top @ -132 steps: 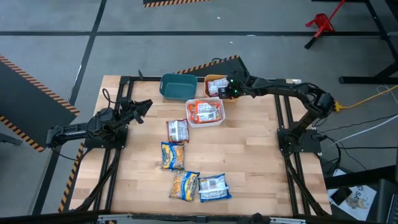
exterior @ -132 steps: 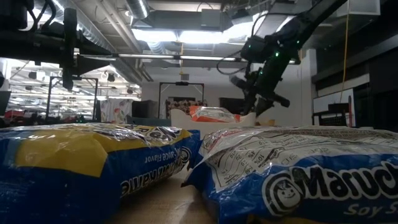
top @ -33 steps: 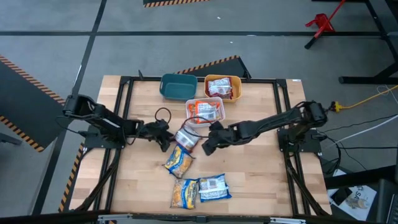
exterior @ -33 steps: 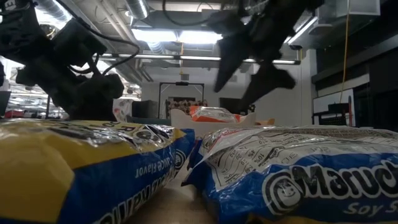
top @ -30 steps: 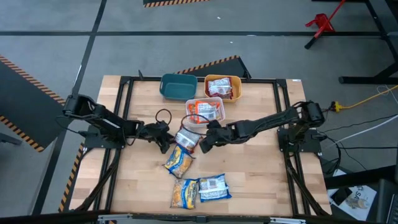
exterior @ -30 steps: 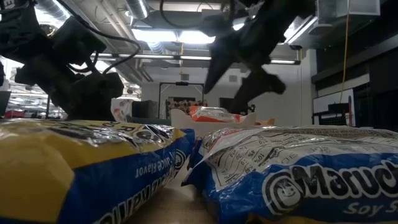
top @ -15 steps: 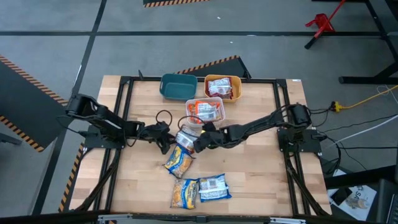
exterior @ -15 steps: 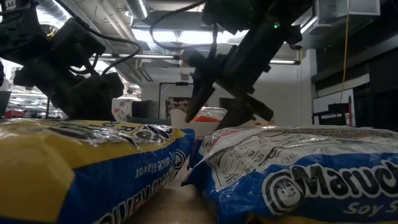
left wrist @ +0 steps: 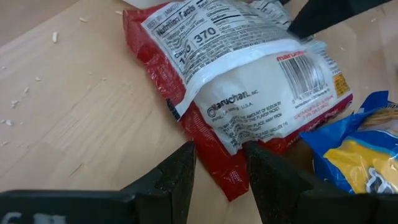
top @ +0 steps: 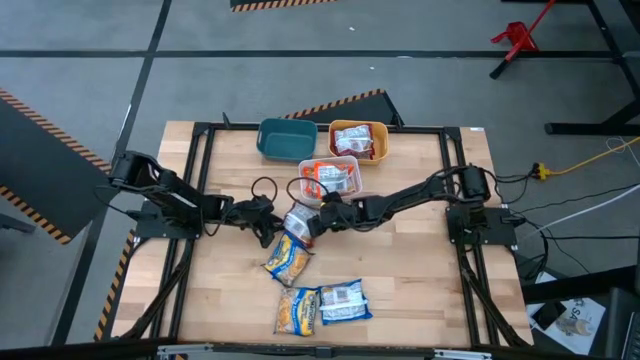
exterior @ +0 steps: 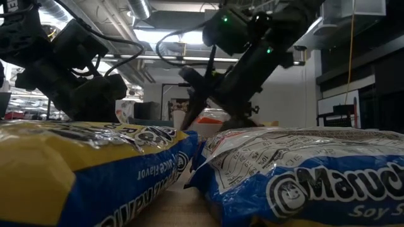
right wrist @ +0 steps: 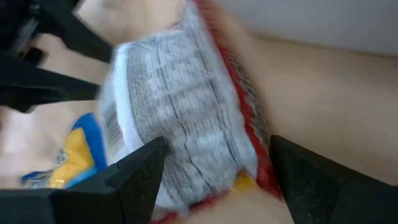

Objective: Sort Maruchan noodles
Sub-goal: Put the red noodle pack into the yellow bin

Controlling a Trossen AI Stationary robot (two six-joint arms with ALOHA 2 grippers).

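Observation:
A maroon-white noodle packet (top: 299, 222) sits mid-table, printed back up, and also fills the left wrist view (left wrist: 242, 81) and the right wrist view (right wrist: 174, 106). My left gripper (top: 268, 218) is at its left end, part open around its corner. My right gripper (top: 318, 218) is open at its right end, with one finger on each side of the packet (right wrist: 217, 180). A blue-yellow packet (top: 288, 258) lies just nearer, and two more packets (top: 322, 304) lie close to the near edge. My left gripper (left wrist: 217, 177) has the packet's red corner (left wrist: 219, 158) between its two fingers. It comes from the table's left, slanting slightly down. Whether the packet is clear of the wood cannot be told.
A white bin (top: 330, 178) holds orange-red packets just beyond the grippers. An orange bin (top: 357, 140) holds a maroon-white packet, and a teal bin (top: 285, 138) stands beside it at the far edge. In the low view two near packets (exterior: 95, 170) fill the foreground.
My right gripper has moved toward the table's left and toward the near edge. It has closed in on the maroon-white packet until its open fingers stand on either side of the packet's right end. My left gripper has moved in and down to the packet, which has shifted slightly.

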